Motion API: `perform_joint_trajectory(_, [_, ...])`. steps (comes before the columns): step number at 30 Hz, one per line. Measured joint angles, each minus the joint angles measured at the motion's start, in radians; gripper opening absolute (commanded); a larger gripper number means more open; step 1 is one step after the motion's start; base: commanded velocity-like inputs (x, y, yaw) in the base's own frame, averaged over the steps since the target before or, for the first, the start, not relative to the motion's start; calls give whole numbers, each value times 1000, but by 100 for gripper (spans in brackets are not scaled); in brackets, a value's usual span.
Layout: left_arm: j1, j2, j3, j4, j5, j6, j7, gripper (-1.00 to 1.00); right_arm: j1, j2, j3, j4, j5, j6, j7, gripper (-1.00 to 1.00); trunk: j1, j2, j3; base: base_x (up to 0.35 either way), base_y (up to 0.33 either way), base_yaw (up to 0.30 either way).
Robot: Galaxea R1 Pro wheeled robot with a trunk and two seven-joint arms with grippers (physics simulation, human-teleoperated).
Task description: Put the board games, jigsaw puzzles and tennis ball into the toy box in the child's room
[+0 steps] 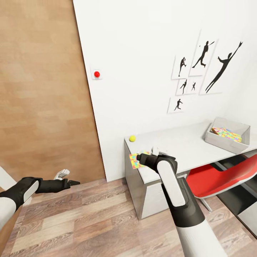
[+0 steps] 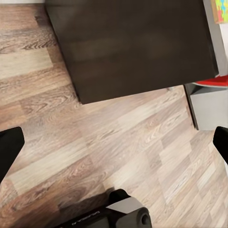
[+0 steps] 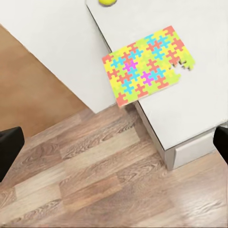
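A jigsaw puzzle (image 3: 148,64) lies flat at the near corner of the pale grey table (image 1: 185,146), overhanging its edge a little. The yellow tennis ball (image 1: 132,138) rests at the table's back corner by the wall. My right gripper (image 3: 114,145) hovers open above the puzzle (image 1: 134,161), touching nothing. The light grey toy box (image 1: 242,128) stands at the table's far right with a second jigsaw puzzle (image 1: 227,134) and a board game inside. My left gripper (image 1: 69,178) hangs open and empty over the floor, well left of the table. The other board games and the bed are out of view.
A red chair (image 1: 221,175) is tucked under the table to the right of the white drawers (image 1: 157,200). A wooden door (image 1: 43,89) and a white wall with a red button (image 1: 96,74) stand behind. Wood floor (image 1: 89,221) spreads in front.
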Motion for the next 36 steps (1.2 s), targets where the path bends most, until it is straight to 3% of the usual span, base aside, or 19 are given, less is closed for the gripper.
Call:
perform_joint_trajectory(13, [0, 0, 0, 0, -2, -1, 1, 100, 74, 0, -6, -9, 0, -1, 38, 100, 0, 0, 21, 0, 0, 0])
perform_joint_trajectory(18, [0, 0, 0, 0, -2, -1, 1, 100, 120, 0, -13, -9, 0, -1, 110, 100, 0, 0, 26, 0, 0, 0])
perform_joint_trajectory(26, [0, 0, -1, 0, -1, -2, 1, 100, 140, 0, -16, -8, 4, 0, 202, 100, 0, 0, 28, 0, 0, 0])
perform_joint_trajectory(31, [0, 0, 0, 0, -2, -2, 2, 100, 162, -27, -12, -4, 10, -3, 217, 100, 0, 0, 28, 0, 0, 0])
perform_joint_trajectory(36, [0, -1, -1, 0, -2, -2, 4, 100, 167, -36, -11, -1, 11, -4, 220, 100, 0, 0, 28, 0, 0, 0])
